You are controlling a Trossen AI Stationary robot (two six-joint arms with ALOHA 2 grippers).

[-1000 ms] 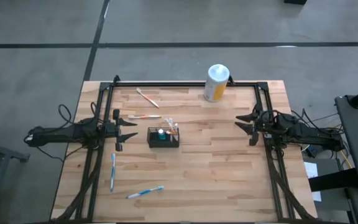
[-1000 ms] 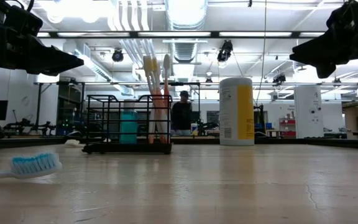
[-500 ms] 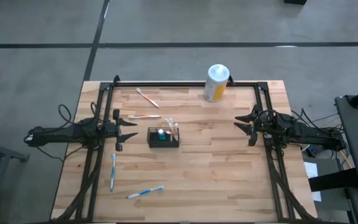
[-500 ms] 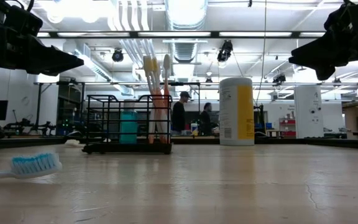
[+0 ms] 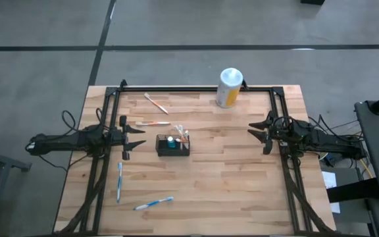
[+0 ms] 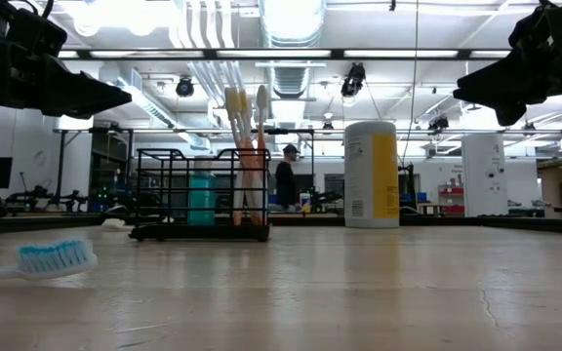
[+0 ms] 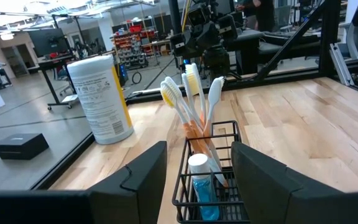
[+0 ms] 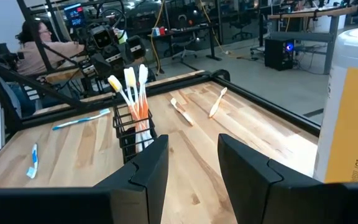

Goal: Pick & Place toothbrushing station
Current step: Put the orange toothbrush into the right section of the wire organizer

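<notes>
The toothbrushing station (image 5: 173, 145) is a small black wire basket standing on its base at the middle of the wooden table. It holds four upright toothbrushes (image 7: 194, 106) and a teal tube (image 7: 202, 190). My left gripper (image 5: 140, 137) hovers open at the table's left side, level and pointing at the basket, just short of it. Above the right side my right gripper (image 5: 254, 133) hovers open, facing the basket from farther off. In both wrist views nothing lies between the fingers (image 7: 138, 180) (image 8: 145, 168).
A white-topped canister with a yellow label (image 5: 229, 87) stands at the far edge. Loose toothbrushes lie on the table: two far left (image 5: 155, 103) (image 5: 152, 123), two near left (image 5: 119, 181) (image 5: 154, 203). A black frame (image 5: 196, 89) rims the table. A person (image 6: 286, 185) moves in the room behind.
</notes>
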